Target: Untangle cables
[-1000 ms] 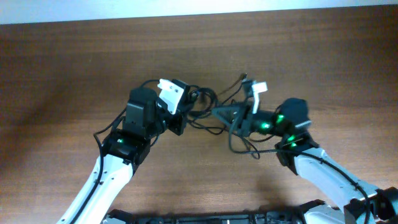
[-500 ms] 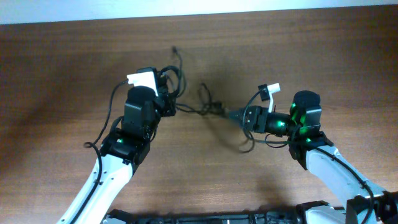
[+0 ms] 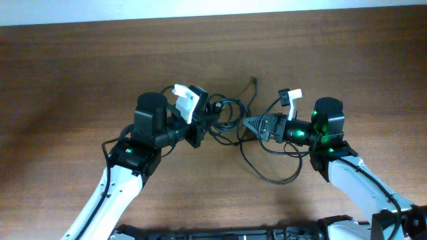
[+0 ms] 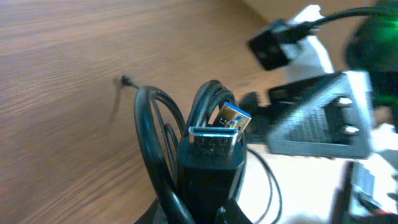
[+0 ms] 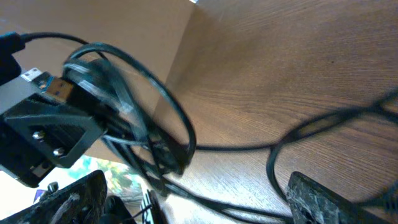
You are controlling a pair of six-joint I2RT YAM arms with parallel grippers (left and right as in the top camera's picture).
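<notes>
— While the cables [image 3: 230, 115] hang bunched above the middle of the tabletop [image 3: 67, 67], what could go wrong?
— A pull by the left gripper [image 3: 202, 122] could cinch the coil tighter. It's clenched on the bundle just below the USB plug [image 4: 227, 121].
— And the right gripper [image 3: 253, 124]?
— Spread wide, gripping nothing, just beside the coil. One slack loop [image 3: 257, 172] trails beneath it toward the near edge and could snag a finger.

Thin black flexible cables [image 3: 225, 115]: tangled bunch of upright loops, clamped in left pincer [image 3: 201, 120]. Blue-tongued USB plug [image 4: 227, 121] points up from it. One loose loop [image 3: 273, 180] trails right of pincer, hanging above desk [image 3: 67, 80].
</notes>
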